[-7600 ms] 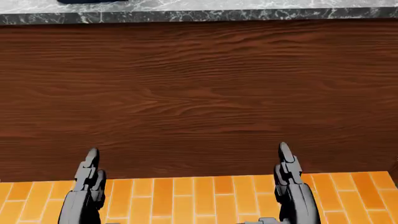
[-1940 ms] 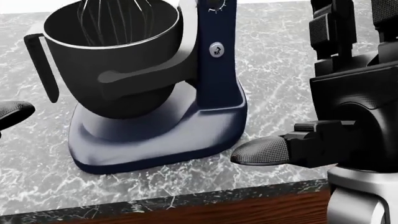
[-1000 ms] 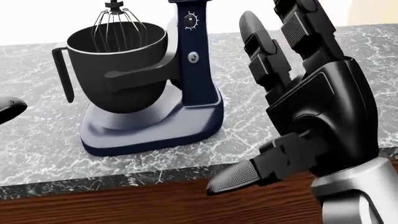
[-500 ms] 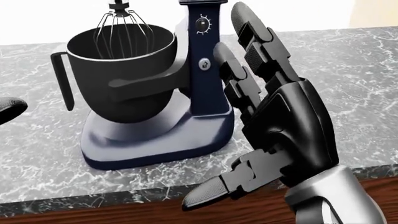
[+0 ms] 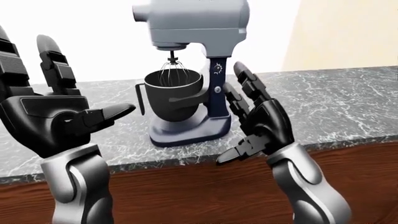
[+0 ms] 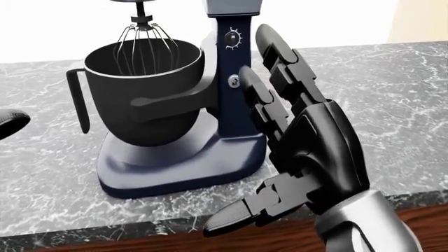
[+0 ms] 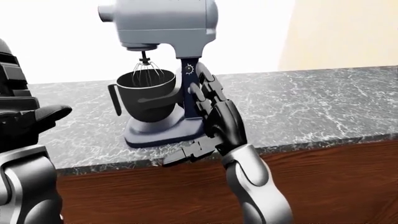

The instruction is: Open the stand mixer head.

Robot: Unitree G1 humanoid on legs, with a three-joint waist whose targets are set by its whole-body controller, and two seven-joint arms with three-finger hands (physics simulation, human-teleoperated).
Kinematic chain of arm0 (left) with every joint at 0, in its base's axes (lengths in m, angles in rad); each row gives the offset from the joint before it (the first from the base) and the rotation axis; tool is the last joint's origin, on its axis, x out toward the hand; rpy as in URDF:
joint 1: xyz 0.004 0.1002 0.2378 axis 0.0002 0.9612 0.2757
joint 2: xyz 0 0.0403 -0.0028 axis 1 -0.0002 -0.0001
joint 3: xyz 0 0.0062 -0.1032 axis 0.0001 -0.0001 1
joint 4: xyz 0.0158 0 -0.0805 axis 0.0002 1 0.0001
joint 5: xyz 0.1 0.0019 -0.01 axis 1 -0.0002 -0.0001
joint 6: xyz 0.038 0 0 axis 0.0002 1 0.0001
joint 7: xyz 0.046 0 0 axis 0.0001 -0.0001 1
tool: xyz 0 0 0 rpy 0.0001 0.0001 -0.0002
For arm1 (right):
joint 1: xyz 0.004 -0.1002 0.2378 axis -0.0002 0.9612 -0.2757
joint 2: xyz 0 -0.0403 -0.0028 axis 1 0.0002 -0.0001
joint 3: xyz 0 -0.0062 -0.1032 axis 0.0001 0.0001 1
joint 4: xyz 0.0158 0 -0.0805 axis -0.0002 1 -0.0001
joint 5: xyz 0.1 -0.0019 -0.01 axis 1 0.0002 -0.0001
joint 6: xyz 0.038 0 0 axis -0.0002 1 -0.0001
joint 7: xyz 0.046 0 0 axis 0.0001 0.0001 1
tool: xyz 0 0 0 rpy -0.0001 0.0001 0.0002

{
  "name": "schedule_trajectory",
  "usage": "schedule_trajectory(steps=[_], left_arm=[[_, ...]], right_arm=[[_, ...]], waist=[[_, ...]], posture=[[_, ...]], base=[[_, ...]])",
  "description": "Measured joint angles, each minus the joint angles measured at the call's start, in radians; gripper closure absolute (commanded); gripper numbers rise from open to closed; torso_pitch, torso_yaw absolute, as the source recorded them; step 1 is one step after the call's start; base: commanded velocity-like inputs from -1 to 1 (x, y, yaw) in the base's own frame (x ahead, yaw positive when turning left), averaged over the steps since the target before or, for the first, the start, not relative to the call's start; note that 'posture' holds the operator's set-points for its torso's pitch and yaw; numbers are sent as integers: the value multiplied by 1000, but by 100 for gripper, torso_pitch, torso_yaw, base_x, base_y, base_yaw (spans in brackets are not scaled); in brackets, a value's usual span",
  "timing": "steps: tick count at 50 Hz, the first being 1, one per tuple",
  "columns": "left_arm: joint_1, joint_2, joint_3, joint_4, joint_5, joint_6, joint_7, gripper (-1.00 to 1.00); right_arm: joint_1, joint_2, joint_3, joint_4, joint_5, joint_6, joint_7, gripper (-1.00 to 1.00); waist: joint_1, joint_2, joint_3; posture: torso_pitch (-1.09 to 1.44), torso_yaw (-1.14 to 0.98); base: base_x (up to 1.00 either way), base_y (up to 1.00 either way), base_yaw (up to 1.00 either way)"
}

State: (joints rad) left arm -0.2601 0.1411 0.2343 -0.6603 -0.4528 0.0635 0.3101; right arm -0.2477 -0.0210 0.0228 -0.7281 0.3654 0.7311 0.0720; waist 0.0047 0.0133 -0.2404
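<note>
Black right hand: spread wide, holding nothing; its two long fingers pointed up along the mixer's column, the thumb jutted low toward the counter edge.
Contact: the fingertips stood just beside the navy column, on its right in the head view; whether they touched it could not be told.
Left hand: also open and empty, raised well to the left of the bowl in the left-eye view.
Stand mixer: stood on the grey marble counter, immediately left of the right hand, between the two hands.
Head: pale grey, down and level, directly above the right hand's fingertips; the whisk hung into the dark bowl.
Handling, as a judgement: rigid, heavy-looking, smooth shell, likely slippery; the head should pivot at the column top, so it would resist until any lock released.
Where to take hold: under the overhanging end above the bowl, lifting upward; the left hand could steady the base.
Risk: pushing sideways might slide the whole mixer.
</note>
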Motion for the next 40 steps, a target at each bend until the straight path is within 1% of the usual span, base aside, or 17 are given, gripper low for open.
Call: schedule_trajectory(steps=[8,22,40], left_arm=[[2,-2,-1,10,2,-6,-2,-100],[0,-1,-3,22,4,-11,-4,-100],[-3,2,0,25,2,-12,-2,-99]], right_arm=[[10,4,12,19,-12,-15,13,-100],[-11,12,17,77,-30,-29,30,-100],[-26,23,30,105,-45,-37,41,-100]], waist=[[1,0,1],[3,1,3],[3,2,2]], posture=[[-30,0],[-30,0],[-30,0]], base=[[0,0,0],[0,0,0],[0,0,0]])
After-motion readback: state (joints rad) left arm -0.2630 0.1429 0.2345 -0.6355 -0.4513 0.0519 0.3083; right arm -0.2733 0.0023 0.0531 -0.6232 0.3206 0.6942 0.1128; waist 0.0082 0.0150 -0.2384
